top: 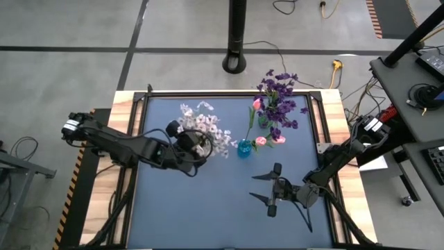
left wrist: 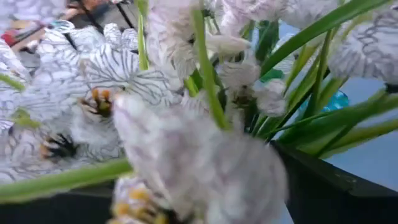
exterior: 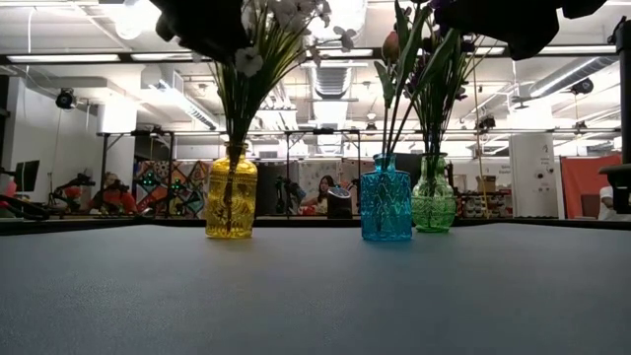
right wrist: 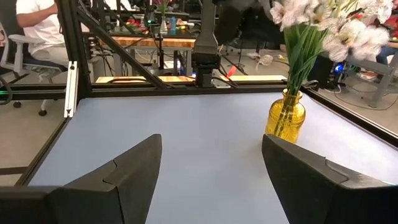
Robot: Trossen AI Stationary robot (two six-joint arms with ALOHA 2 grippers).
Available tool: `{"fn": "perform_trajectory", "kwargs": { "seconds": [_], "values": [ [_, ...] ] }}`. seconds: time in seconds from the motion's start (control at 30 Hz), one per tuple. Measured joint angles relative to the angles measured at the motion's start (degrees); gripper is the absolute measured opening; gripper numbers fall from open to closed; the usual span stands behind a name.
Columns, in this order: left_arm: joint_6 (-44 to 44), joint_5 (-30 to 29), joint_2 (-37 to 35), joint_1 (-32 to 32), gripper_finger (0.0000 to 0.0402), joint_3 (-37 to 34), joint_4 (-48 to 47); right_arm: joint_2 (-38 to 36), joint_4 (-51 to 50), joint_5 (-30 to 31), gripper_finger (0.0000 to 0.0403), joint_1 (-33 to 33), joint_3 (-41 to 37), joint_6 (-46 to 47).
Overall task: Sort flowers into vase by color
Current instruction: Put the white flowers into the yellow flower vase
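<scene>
Though amid white flowers (top: 207,127), left tool (top: 193,143), grip unclear; right tool (top: 267,187) open.

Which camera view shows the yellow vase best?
The low view: the whole yellow vase stands unobstructed, side on. The right wrist view shows most of it but farther off. In the high view the white flowers and the left arm hide it; the left wrist view shows mostly blossoms.

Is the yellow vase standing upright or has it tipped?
Upright. In the low view the yellow vase sits flat on the table, neck up, white flowers rising from it; the right wrist view agrees.
</scene>
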Motion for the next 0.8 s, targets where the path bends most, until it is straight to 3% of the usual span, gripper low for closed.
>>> {"fn": "perform_trajectory", "kwargs": {
  "seconds": [0.3, 0.8],
  "values": [
    [-1.5, 11.5, 0.0, -0.1, 0.0271, 10.9, -19.5, 0.0, 0.0, 0.0, 0.0273, 0.0, 0.0, -0.1],
    [-2.0, 13.5, 0.0, -0.2, 0.0271, 28.4, -40.4, 0.0, 0.1, 0.0, 0.0274, 0.0, 0.0, -0.1]
  ]
}}
